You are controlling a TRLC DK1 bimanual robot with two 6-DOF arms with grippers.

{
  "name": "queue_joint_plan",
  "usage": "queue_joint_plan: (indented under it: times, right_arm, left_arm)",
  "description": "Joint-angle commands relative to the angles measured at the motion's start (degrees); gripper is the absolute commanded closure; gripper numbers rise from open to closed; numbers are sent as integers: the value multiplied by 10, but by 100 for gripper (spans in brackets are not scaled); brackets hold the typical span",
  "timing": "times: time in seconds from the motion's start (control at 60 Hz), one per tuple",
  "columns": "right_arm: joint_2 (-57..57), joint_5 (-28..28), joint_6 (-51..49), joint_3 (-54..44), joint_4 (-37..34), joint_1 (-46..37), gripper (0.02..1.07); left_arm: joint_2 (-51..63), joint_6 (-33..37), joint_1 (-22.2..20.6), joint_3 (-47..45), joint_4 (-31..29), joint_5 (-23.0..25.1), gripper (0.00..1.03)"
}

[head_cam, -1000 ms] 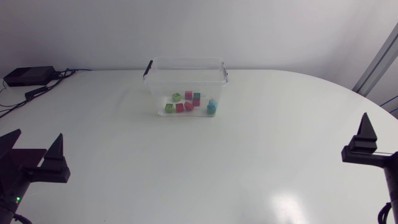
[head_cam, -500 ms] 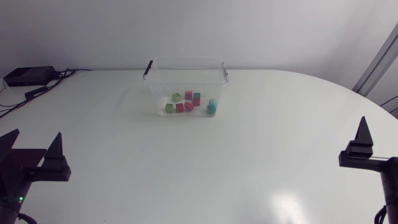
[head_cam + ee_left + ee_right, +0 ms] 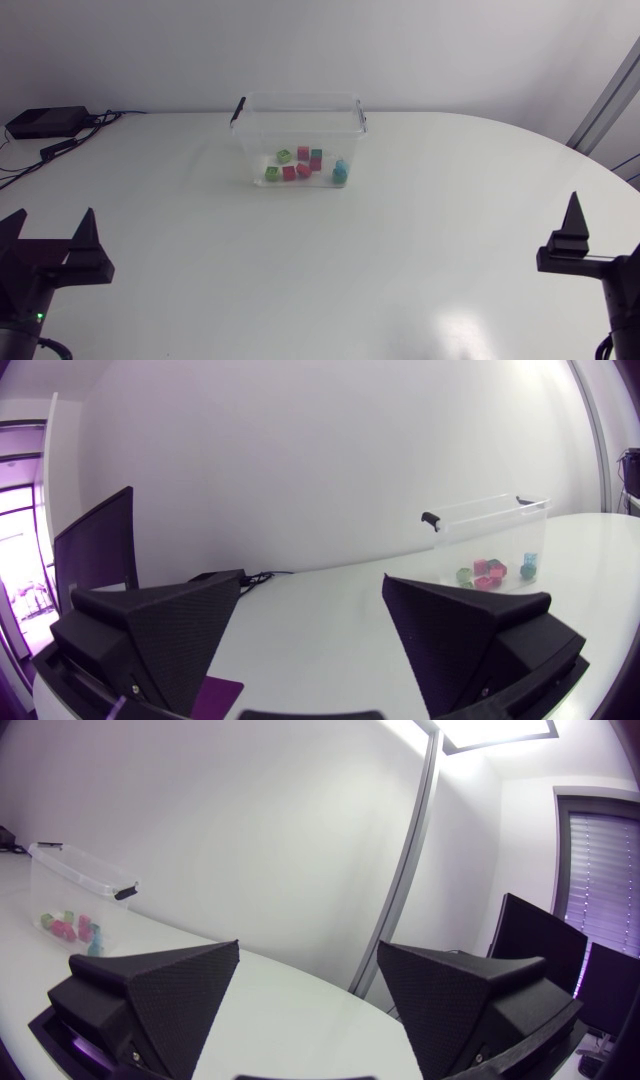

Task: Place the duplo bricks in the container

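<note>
Container: the clear container [image 3: 300, 100] stands near the far edge of the bench [image 3: 400, 260], about midway along it, upright and with no lid on.
Bricks: the bricks [image 3: 302, 165], green, red-pink and teal, all lie loose on the container's floor. I see none out on the bench.
Left hand: my left hand [image 3: 53, 218] sits at the near left corner of the bench, released, its fingers spread wide with nothing between them.
Right hand: my right hand [image 3: 308, 948] sits at the near right corner, also released and empty, well apart from the container.
Step in hand: I judge the sorting done, so what remains is to confirm that and rest clear.
Doing it well: I check along the bench from both wrist views for a stray brick that the head view might miss behind the container's far wall, which I cannot see past from here.
Arm care: I leave both arms at the near corners and make no sweep toward the middle. A nudge on the black latches [image 3: 238, 107] could slide the light container.
If one turns up: I take it with the arm on its side and lower it inside before releasing, not from above the rim.
</note>
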Motion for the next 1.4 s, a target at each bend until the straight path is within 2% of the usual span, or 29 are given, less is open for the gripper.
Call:
queue_joint_plan:
  times: [0.0,0.083,0.3,0.517,0.8,1.383]
  right_arm:
    - [-4,4,9,-15,4,11,7]
    - [-5,4,18,-18,6,22,7]
    - [-5,4,-3,-34,1,59,7]
    - [-4,31,30,-30,5,53,7]
    - [5,-33,25,-48,64,45,7]
    - [1,-201,163,-46,-30,-62,7]
  left_arm:
    - [-9,-12,-8,-25,34,-6,4]
    - [-9,-11,-29,-25,44,-6,4]
    - [-9,-19,-25,-25,48,-2,4]
    - [-9,-27,-17,-25,48,-2,4]
    - [-9,-34,-17,-25,53,-1,4]
    - [-3,-103,28,-25,2,120,4]
